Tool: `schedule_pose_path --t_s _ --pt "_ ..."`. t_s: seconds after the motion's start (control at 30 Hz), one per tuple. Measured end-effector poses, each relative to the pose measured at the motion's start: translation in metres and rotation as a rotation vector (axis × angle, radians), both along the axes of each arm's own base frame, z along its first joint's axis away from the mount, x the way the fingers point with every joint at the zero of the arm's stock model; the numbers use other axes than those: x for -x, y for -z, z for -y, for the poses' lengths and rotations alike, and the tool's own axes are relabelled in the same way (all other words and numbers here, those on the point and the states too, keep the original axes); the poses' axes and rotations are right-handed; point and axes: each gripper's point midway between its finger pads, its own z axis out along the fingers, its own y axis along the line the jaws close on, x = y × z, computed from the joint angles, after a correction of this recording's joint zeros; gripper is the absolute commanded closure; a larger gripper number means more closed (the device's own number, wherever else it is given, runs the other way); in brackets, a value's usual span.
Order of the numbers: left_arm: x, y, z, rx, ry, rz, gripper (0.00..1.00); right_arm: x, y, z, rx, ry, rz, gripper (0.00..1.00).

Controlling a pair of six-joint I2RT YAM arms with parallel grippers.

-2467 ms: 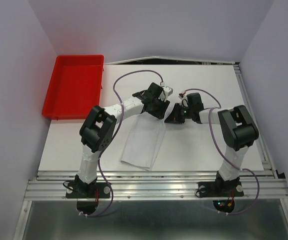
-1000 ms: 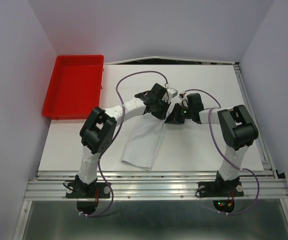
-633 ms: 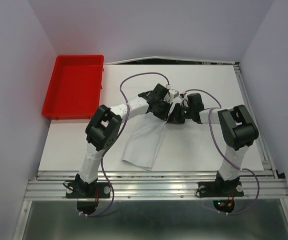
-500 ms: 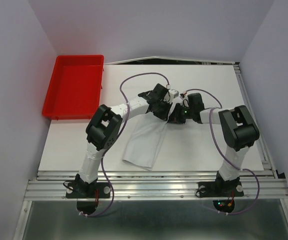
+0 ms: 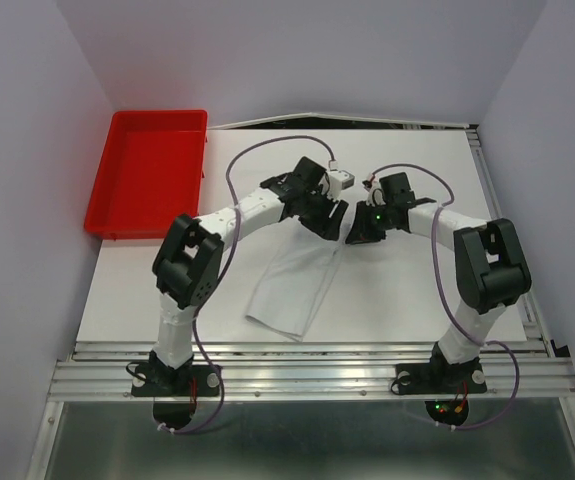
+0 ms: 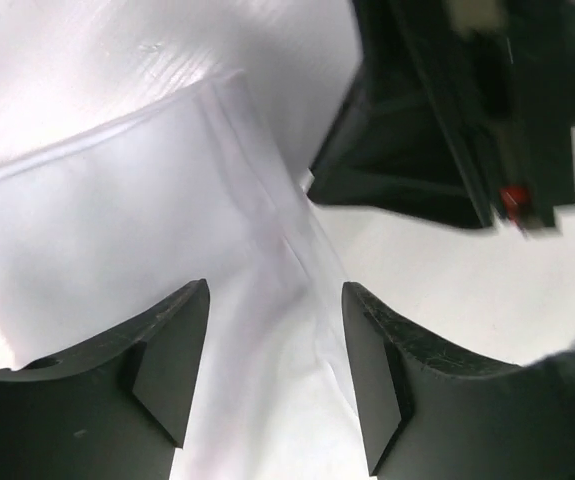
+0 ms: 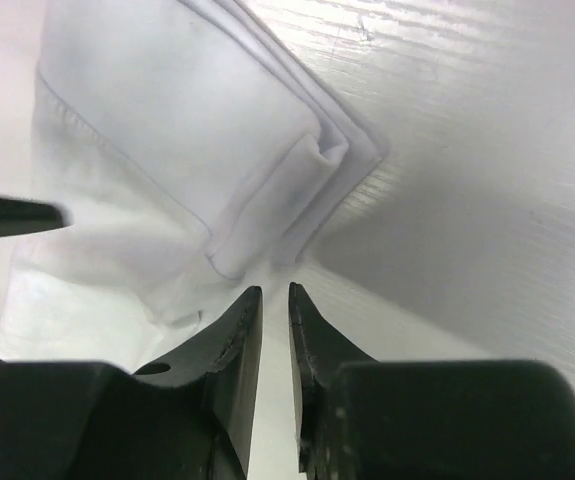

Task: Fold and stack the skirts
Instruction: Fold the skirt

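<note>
both sets of jaws have loosened since a second ago. left gripper now stands wide and empty over the skirt. right gripper is barely parted with nothing between, its tips just short of the layered corner. the skirt lies as a long folded strip mid-table. this fold looks laid down; a cross fold likely remains.

The skirt is plain white with no print, shading to pale grey along its folds and seams. The table under it is white too, faintly streaked. At its far left corner sits a bright red tray. The left arm and right arm are white with black joints and trail purple cables. The left gripper and right gripper are matt black.
</note>
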Motion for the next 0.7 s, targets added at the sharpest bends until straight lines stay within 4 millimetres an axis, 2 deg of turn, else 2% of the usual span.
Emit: schedule_pose_path --t_s 0.17,0.23,0.3,0.37,0.47,0.53,0.6,0.7 --pt "0.018 -0.072 -0.021 0.069 0.03 0.121 0.37 -0.004 -0.029 0.006 0.013 -0.059 0.063 0.76" --pt "0.029 -0.092 -0.036 0.073 0.039 0.172 0.41 -0.009 -0.044 0.004 0.01 -0.082 0.103 0.72" --pt "0.037 -0.1 -0.048 0.061 0.063 0.218 0.43 -0.014 -0.057 0.001 -0.002 -0.1 0.137 0.72" --pt "0.049 -0.093 -0.065 0.023 0.092 0.239 0.43 -0.019 -0.068 -0.003 -0.02 -0.112 0.159 0.71" --pt "0.07 -0.05 -0.095 -0.093 0.159 0.207 0.44 -0.028 -0.081 -0.01 -0.049 -0.129 0.186 0.71" --pt "0.086 -0.018 -0.112 -0.169 0.215 0.157 0.44 -0.039 -0.082 -0.018 -0.066 -0.144 0.193 0.72" --pt "0.104 0.007 -0.129 -0.233 0.263 0.093 0.46 -0.047 -0.075 -0.025 -0.075 -0.156 0.185 0.75" --pt "0.113 0.03 -0.14 -0.291 0.309 0.04 0.49 -0.046 -0.045 -0.034 -0.078 -0.179 0.115 0.75"
